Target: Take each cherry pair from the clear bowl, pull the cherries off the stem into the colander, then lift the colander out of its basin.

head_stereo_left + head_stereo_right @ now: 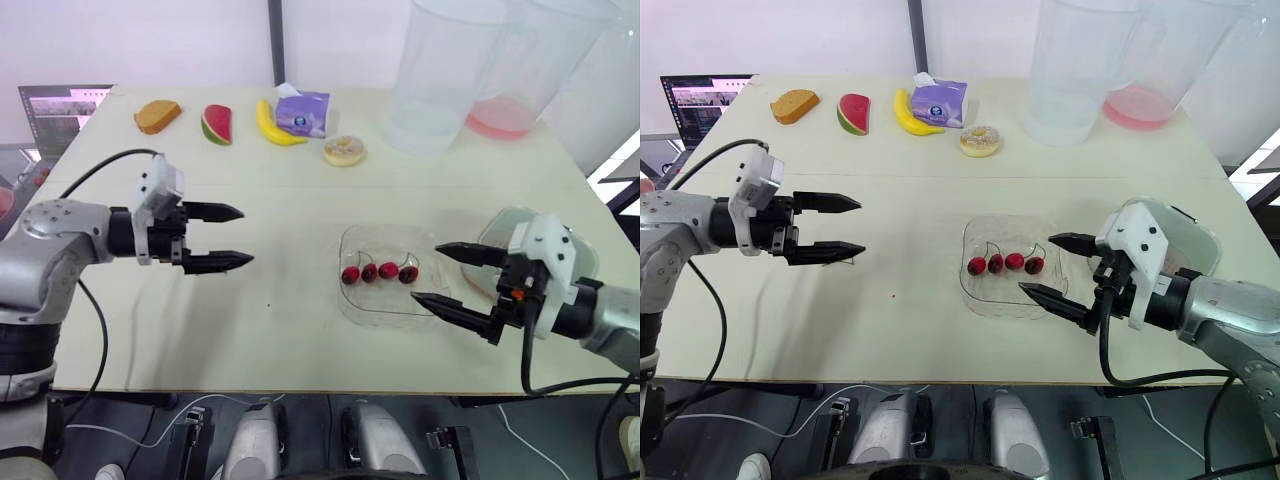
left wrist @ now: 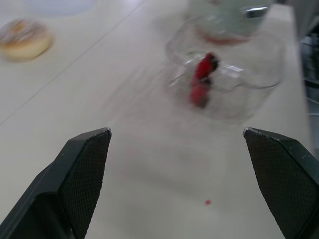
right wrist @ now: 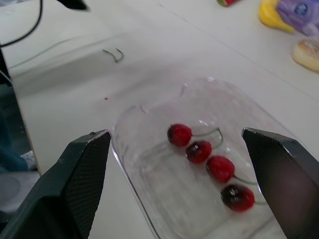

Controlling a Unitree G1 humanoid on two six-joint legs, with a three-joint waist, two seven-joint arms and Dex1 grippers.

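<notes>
A shallow clear bowl point(image 1: 388, 310) sits right of the table's middle with several red cherries point(image 1: 380, 272) in a row, thin stems still on. My right gripper point(image 1: 425, 273) is open at the bowl's right edge, one finger over the rim and one at the front corner, holding nothing. In the right wrist view the cherries point(image 3: 199, 151) lie between its spread fingers. Behind that gripper stands the colander in its basin point(image 1: 500, 222), mostly hidden. My left gripper point(image 1: 247, 236) hovers open and empty well to the left of the bowl. A loose stem point(image 3: 114, 54) lies on the table.
Along the back lie toy bread point(image 1: 158, 115), a watermelon slice point(image 1: 217, 124), a banana point(image 1: 275, 125), a purple tissue pack point(image 1: 303, 112) and a donut point(image 1: 345, 150). Two tall clear pitchers point(image 1: 440, 80) stand back right, one with pink liquid. A laptop point(image 1: 60, 110) is far left.
</notes>
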